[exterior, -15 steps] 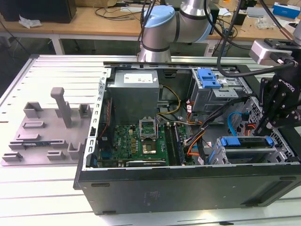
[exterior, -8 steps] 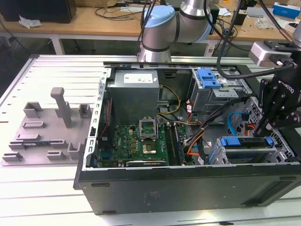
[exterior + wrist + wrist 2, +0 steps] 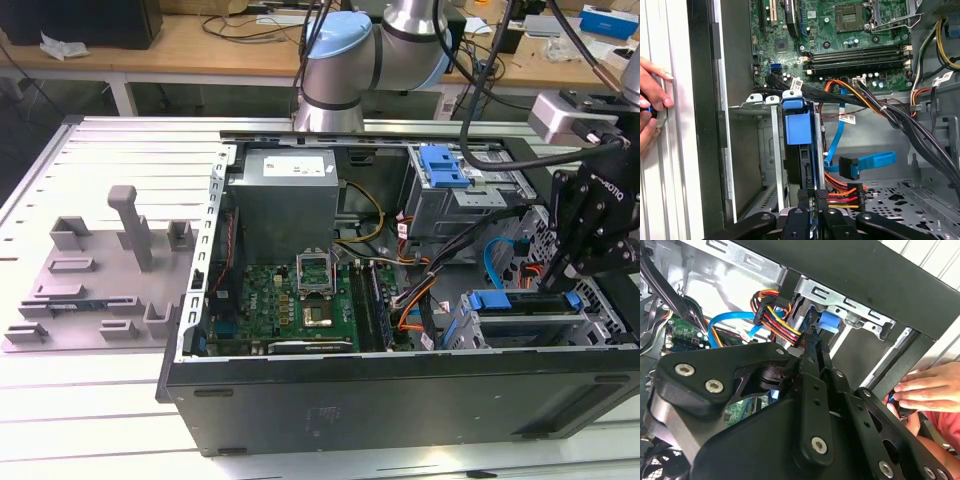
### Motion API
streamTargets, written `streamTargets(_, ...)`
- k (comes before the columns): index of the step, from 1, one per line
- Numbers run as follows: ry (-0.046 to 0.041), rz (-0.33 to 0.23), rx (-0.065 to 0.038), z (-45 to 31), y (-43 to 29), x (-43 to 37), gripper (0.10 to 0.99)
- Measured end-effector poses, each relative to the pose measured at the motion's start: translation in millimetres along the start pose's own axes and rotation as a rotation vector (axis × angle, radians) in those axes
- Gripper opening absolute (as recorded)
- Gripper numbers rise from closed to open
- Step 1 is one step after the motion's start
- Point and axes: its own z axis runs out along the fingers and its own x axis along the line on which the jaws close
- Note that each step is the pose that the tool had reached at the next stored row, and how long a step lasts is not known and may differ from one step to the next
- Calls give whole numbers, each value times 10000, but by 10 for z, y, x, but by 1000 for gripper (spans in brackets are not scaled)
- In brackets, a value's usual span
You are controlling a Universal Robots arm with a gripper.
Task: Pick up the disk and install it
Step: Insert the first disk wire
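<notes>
Here, the disk (image 3: 799,145) was seated edge-on in the bay (image 3: 771,150) of the case (image 3: 400,400), beside the cables (image 3: 845,192). The gripper (image 3: 812,212) was positioned at its end; its fingers were nearly closed. A hand (image 3: 932,390) was beside the case.

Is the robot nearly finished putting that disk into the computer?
Nearly, it seems. The disk already stands in its bay inside the case, so pickup looks done. The gripper sits at its end. Whether it is fully seated cannot be told.
</notes>
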Motion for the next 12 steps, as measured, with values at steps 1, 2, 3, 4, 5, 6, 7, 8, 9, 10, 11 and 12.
streamTargets(1,0,-1,0,2,0,0,165)
streamTargets(2,0,0,0,6,0,0,165)
streamTargets(3,0,0,0,10,0,-1,165)
streamTargets(4,0,0,0,15,0,-1,165)
streamTargets(5,-1,0,0,22,-1,-2,165)
streamTargets(6,-1,-1,0,25,-1,-2,165)
streamTargets(7,0,0,0,27,-1,-2,165)
streamTargets(8,-1,0,0,31,-1,-2,165)
streamTargets(9,0,0,0,37,-1,-3,165)
streamTargets(10,0,0,0,40,-1,-3,165)
streamTargets(11,0,-1,0,43,-1,-3,165)
streamTargets(12,0,0,0,46,-1,-4,165)
